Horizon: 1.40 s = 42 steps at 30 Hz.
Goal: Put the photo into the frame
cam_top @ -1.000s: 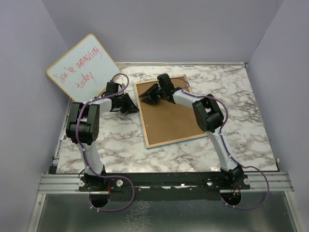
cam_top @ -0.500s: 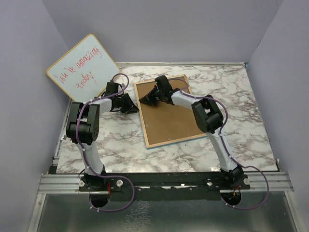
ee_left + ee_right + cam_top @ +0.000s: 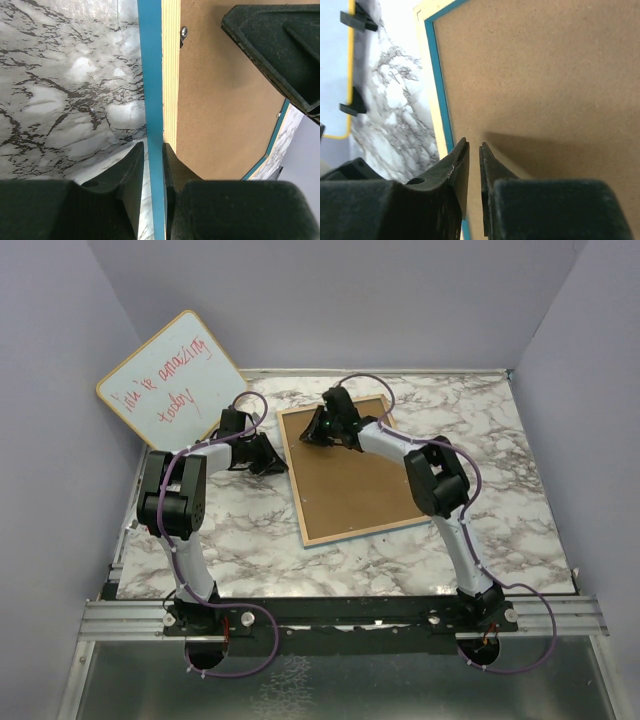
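Note:
The frame (image 3: pixel 360 531) lies face down on the marble table, pale wood rim up, with the brown backing board (image 3: pixel 350 475) inside it. My left gripper (image 3: pixel 280 462) is at the frame's left side; in the left wrist view it (image 3: pixel 153 147) is shut on the frame's blue edge (image 3: pixel 150 75). My right gripper (image 3: pixel 312 431) is over the board's far left corner. In the right wrist view it (image 3: pixel 474 146) is shut and empty, just above the board (image 3: pixel 545 75), with only a thin slit between the jaws. The photo is hidden.
A round-cornered whiteboard (image 3: pixel 170 375) with red handwriting leans at the back left, close to my left arm. A small metal tab (image 3: pixel 183 32) sits on the frame's rim. Grey walls enclose the table on three sides.
My right gripper has closed its fingers and shifted slightly towards the far side of the board. The left arm and the frame have not moved.

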### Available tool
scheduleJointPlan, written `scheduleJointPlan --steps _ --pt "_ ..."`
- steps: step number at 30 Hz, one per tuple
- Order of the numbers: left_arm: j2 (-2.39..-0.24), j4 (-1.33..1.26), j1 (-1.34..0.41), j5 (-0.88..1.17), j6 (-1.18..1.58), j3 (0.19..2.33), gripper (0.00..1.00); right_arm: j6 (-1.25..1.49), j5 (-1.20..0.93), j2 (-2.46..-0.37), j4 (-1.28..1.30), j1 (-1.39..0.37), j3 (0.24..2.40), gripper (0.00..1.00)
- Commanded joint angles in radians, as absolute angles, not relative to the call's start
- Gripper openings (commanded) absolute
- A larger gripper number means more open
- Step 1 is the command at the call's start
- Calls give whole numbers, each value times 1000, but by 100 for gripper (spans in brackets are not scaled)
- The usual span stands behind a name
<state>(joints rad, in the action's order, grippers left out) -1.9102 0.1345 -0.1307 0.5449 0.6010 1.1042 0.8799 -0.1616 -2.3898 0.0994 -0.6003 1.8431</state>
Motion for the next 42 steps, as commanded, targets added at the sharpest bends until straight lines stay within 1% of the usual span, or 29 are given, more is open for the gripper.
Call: scheduleJointPlan --steps 1,3,6,14,20,26,29,32,37,39,42 --pt "-1958 206 -143 489 563 1098 21 637 -167 -2419 141 -609 1932 19" --pt "-1959 207 -143 489 563 1098 21 583 -181 -2448 170 -622 1976 23" --pt "-1959 209 -143 489 562 1101 21 511 -146 -2466 189 -649 1994 28" --pt "-1960 210 -143 488 559 1099 21 348 -36 -2492 247 -701 2014 29" --pt "-1960 211 -143 488 557 1097 21 285 40 -2510 265 -724 2028 22" --pt "-1960 210 -143 488 557 1097 21 288 54 -2495 247 -727 1998 6" --pt "-1960 211 -143 488 557 1097 21 284 52 -2491 239 -727 1995 2" --pt "-1959 211 -143 488 555 1095 21 293 67 -2466 215 -727 1958 1" --pt "-1960 210 -143 486 556 1095 21 303 111 -2386 132 -728 1871 2" --pt "-1961 211 -143 486 555 1095 21 305 125 -2372 123 -727 1866 7" --pt "-1960 210 -143 486 555 1096 21 310 130 -2363 115 -727 1861 17"
